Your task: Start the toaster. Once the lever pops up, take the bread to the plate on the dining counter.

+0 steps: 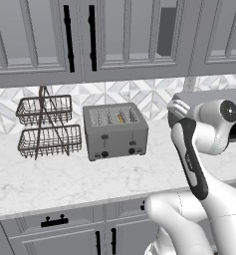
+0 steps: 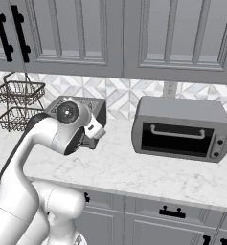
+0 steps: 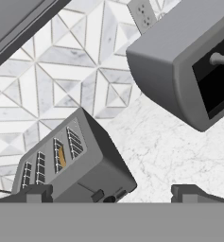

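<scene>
In the left base view, a two-tier wire basket rack (image 1: 46,127) stands at the left of the marble counter (image 1: 64,182), against the tiled backsplash (image 1: 154,94). Just to its right, apart from it, sits the toaster (image 1: 115,130). Its long axis runs left to right, parallel to the backsplash; its front face, carrying two levers and two knobs, points toward the camera. The left lever sits near the top of the front, the right one about mid-height. The four slots run front to back. The bread (image 1: 120,118) stands on edge in the third slot from the left, with only its golden top edge visible.

Grey upper cabinets (image 1: 114,35) with black handles hang above. The arm (image 1: 194,149) rises at the right of the toaster, in front of a grey toaster oven (image 1: 209,97).

In the right base view, the toaster oven (image 2: 182,128) stands on the counter well to the right of the toaster (image 2: 93,106), which is partly covered by the arm.

In the hand view, the gripper (image 3: 113,191) is held above the counter, close to the toaster (image 3: 71,165). Its fingertips (image 3: 38,193) stand wide apart and hold nothing. The bread (image 3: 61,157) shows in its slot.
</scene>
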